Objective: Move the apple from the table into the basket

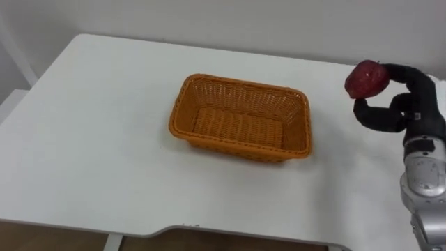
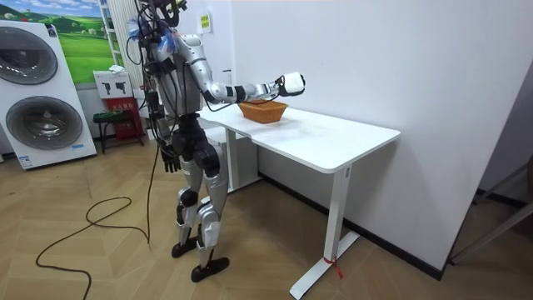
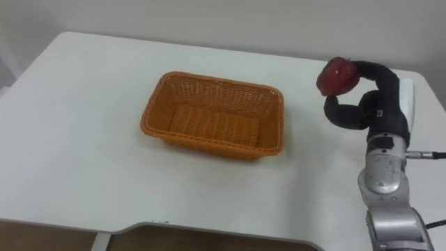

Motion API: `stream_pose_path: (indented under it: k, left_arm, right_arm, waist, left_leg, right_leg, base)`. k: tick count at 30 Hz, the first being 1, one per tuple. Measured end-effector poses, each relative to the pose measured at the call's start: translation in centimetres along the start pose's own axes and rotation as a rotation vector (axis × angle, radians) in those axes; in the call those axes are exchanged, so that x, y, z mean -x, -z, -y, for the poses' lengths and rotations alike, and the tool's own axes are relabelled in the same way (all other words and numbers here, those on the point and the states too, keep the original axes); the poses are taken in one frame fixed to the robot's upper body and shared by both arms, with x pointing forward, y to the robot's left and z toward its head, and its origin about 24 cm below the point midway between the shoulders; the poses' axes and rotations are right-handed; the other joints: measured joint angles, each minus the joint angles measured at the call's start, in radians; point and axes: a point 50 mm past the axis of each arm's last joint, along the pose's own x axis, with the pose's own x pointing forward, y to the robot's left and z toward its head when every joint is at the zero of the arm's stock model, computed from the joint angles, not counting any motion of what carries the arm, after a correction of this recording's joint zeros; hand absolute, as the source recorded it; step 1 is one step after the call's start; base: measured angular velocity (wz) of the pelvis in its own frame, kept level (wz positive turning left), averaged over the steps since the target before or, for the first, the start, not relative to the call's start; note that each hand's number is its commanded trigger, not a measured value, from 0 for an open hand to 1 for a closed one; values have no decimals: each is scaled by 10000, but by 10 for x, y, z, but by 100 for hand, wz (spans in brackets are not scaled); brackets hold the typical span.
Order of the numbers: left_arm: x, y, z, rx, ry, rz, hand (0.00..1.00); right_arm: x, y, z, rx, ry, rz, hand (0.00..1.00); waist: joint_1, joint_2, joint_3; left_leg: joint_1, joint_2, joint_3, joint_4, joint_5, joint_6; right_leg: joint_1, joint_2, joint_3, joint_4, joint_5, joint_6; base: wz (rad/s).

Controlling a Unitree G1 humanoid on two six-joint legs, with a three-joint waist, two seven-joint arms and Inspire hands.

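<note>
Right of the empty wicker basket [image 1: 240, 146], the right hand [image 1: 398, 111] grips the red apple [image 1: 365, 79] above the desk [image 1: 90, 139], not yet placed.

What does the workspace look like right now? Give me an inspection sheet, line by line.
Surface: white table, with the robot standing at one long side.
Job's things: apple held above the table, to the right of the basket; the basket stands on the table with nothing in it.
Clutter: nothing seen.
Hands: right hand curled round the apple; left hand hangs by the hip.
Cables: nothing seen besides the robot's own.
Surroundings: white wall, washing machines, wooden floor.
</note>
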Motion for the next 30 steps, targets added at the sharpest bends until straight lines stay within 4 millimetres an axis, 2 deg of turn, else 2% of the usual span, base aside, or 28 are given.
stream_pose_path:
  k: [4,5,10,13,14,15,16,17,22,30]
  left_arm:
    - [-1,-6,0,-39,7,136,0]
    - [-1,-5,1,-73,35,109,0]
    - [-2,-8,2,-132,109,109,0]
    - [-2,-6,6,-448,285,25,0]
    - [-2,-6,8,-551,361,29,0]
    - [-2,-5,8,-551,395,16,0]
    - [-2,-7,8,-549,455,43,0]
    - [-2,-10,8,-549,490,123,0]
    - [-3,-16,8,-549,502,334,0]
    - [-3,-20,10,-796,618,424,0]
  right_arm:
    - [0,-17,-2,148,-26,791,100]
    - [1,-19,-4,163,-105,902,100]
    - [4,-30,-12,567,-579,1460,100]
    - [9,-45,-24,910,-1158,2231,100]
    - [12,-50,-28,926,-1468,2483,89]
    - [13,-52,-31,945,-1633,2595,63]
    - [16,-56,-36,1088,-1980,2820,54]
    - [19,-58,-41,1262,-2353,2971,0]
    - [25,-66,-51,1386,-3412,3364,0]
    - [30,-71,-59,1444,-4104,3604,0]
  waist:
    - [85,72,-30]
    - [103,144,-46]
    - [204,256,-15]
    - [207,260,-7]
    - [235,244,-5]
    - [258,234,-7]
    - [271,220,-16]
    - [323,214,-19]
    - [533,231,-8]
    - [550,255,8]
  left_leg:
    - [-135,4,17,22,11,17]
    - [-115,5,25,22,11,18]
    - [-139,11,25,24,14,18]
    - [-203,11,32,24,14,18]
    - [-212,11,34,20,14,18]
    - [-214,12,40,17,14,18]
    - [-205,13,44,19,14,18]
    - [-211,12,45,17,14,18]
    - [-310,11,66,19,14,18]
    - [-310,12,66,6,14,18]
  right_leg:
    - [-158,10,34,28,16,3]
    - [-145,13,55,27,16,3]
    - [-215,15,119,37,15,3]
    - [-231,22,116,25,16,3]
    - [-244,22,108,23,16,3]
    - [-256,23,114,23,16,3]
    - [-283,26,112,23,16,2]
    - [-295,25,113,20,17,2]
    - [-333,20,94,16,23,10]
    - [-333,19,106,14,23,10]
  base:
    - [-2]
    - [-4]
    - [0]
    - [0]
    - [0]
    - [0]
    - [0]
    - [-3]
    - [0]
    - [0]
